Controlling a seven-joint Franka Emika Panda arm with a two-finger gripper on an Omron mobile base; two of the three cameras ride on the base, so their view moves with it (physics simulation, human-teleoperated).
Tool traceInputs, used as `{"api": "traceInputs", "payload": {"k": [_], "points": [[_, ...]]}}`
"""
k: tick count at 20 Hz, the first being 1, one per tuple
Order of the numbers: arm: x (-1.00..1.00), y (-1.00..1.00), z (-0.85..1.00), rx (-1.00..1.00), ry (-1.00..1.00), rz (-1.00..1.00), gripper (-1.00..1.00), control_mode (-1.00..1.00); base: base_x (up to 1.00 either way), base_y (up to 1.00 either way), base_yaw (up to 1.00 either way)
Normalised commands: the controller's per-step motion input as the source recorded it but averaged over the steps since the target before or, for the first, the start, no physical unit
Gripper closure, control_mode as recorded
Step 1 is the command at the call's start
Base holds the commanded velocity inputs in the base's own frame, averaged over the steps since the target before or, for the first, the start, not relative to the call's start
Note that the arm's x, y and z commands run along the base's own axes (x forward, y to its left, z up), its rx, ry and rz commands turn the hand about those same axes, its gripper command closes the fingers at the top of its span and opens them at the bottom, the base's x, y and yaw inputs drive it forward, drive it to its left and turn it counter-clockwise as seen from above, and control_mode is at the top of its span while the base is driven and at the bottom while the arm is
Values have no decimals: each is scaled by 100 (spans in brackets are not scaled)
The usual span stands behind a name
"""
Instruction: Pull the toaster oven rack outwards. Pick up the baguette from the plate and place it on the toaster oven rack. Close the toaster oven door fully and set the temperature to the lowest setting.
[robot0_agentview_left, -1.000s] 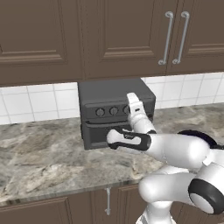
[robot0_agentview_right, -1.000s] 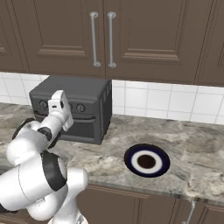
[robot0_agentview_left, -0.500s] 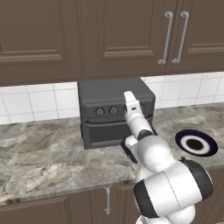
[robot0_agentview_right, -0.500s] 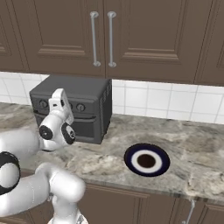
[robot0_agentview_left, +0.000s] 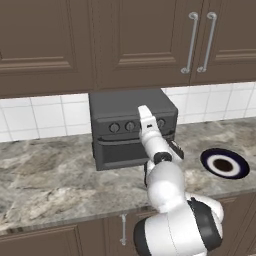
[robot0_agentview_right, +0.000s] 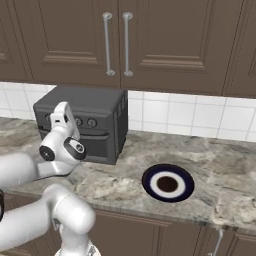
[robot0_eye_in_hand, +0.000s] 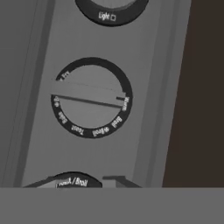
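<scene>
Marbled grey-brown counter runs across the kitchen, with dark wood base cabinet fronts below its near edge. Nearest on the counter, toward the right, the plate lies flat with its white ring and dark centre showing and nothing on it; from the left base camera the same plate sits well to the right of the arm.

Farther back and to the left stands the toaster oven, its back close to the white tiled wall. The toaster oven door lies flush against the front, shut, with the row of knobs above it. The white arm reaches forward from the base and its hand is raised in front of that knob row, so the gripper sits at the right part of the panel; in the right base camera the gripper covers part of the same row.

From the hand camera a round knob with a straight ridge across it fills the middle, ringed by small lettering, with parts of two neighbouring dials at the top and bottom. The fingertips are not visible, so I cannot tell how wide the jaws stand.

Beyond the oven, dark brown upper cabinets with metal bar handles hang above the tiles.
</scene>
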Motion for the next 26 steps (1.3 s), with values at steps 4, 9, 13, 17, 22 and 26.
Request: {"api": "traceInputs", "payload": {"k": [4, 9, 13, 17, 22, 26], "points": [[52, -25, -42, -64, 15, 67, 100, -100, 0, 0, 0], [58, -36, -30, -82, 31, 54, 100, -100, 0, 0, 0], [76, -64, -34, -83, 44, 44, 100, -100, 0, 0, 0], [35, -69, -70, -86, 57, 39, 100, -100, 0, 0, 0], [1, -52, -71, -90, 68, 35, 100, -100, 0, 0, 0], [11, -46, -66, -91, 62, 37, 100, -100, 0, 0, 0]]}}
